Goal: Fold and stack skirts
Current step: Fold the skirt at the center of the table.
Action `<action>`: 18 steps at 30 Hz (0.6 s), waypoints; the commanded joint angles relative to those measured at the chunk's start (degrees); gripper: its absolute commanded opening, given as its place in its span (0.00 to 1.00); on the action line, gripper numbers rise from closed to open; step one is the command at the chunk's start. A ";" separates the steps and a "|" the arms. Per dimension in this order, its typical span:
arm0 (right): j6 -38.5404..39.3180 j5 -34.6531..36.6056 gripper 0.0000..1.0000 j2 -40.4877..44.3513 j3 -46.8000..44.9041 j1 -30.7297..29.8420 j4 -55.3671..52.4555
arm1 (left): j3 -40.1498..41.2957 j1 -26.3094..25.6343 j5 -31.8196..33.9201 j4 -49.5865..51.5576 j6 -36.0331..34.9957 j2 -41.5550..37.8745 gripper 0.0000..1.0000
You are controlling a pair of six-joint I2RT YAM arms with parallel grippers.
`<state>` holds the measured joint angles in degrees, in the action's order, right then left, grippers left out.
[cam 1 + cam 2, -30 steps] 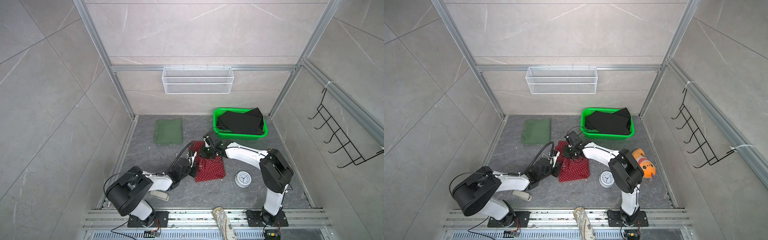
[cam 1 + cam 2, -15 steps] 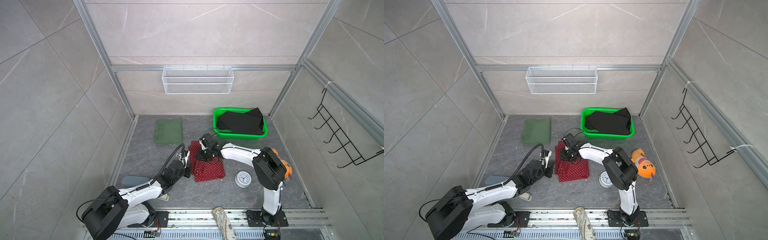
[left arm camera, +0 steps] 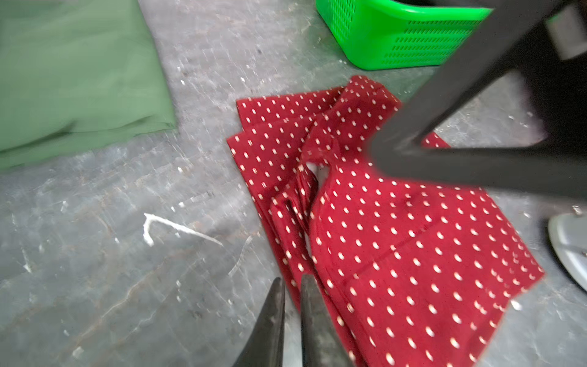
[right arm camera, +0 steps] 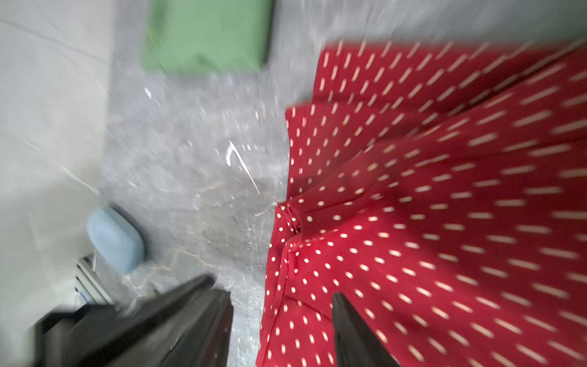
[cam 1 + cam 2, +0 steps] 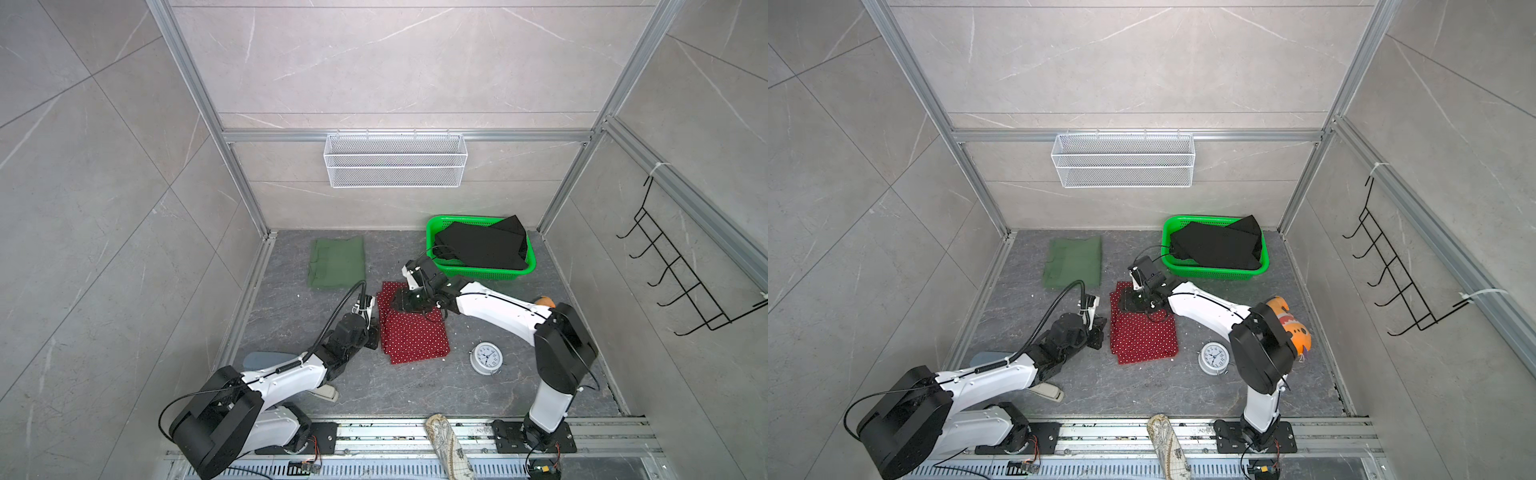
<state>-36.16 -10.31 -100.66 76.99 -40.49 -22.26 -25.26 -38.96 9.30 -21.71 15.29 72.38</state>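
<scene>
Right end effector (image 4: pixel 279 290) wide apart, left end effector (image 3: pixel 292 279) barely; red skirt (image 5: pixel 415 332) lengthwise front-to-back.

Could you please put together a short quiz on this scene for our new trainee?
1. Multiple choice: where is the black skirt?
A. In the green basket
B. Hanging on the wall hooks
C. In the white wire shelf

2. True or false: the red polka-dot skirt is stacked on the olive green skirt.

3. Short answer: what white round object stands near the red polka-dot skirt?

Key:
1. A.
2. False. They lie apart, not touching.
3. The alarm clock.
</scene>
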 commanded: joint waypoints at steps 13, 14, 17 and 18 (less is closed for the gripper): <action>1.54 3.26 0.51 10.63 -15.76 4.02 -1.37 | -19.52 1.66 -10.73 7.47 -3.17 14.10 0.51; 1.37 2.87 0.51 10.50 -16.61 4.02 -0.84 | -20.47 1.62 -10.59 8.55 -2.79 14.75 0.53; 0.96 1.90 0.50 9.74 -17.94 4.00 0.43 | -24.08 1.66 -10.44 13.26 -1.15 16.65 0.55; 0.84 1.70 0.50 9.38 -18.25 3.99 0.71 | -25.15 1.62 -10.38 14.54 -0.53 17.22 0.56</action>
<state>-35.09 -7.46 -91.22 59.72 -36.40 -23.09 -46.39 -37.34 -0.38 -11.64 13.52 88.75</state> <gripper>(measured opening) 0.504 0.555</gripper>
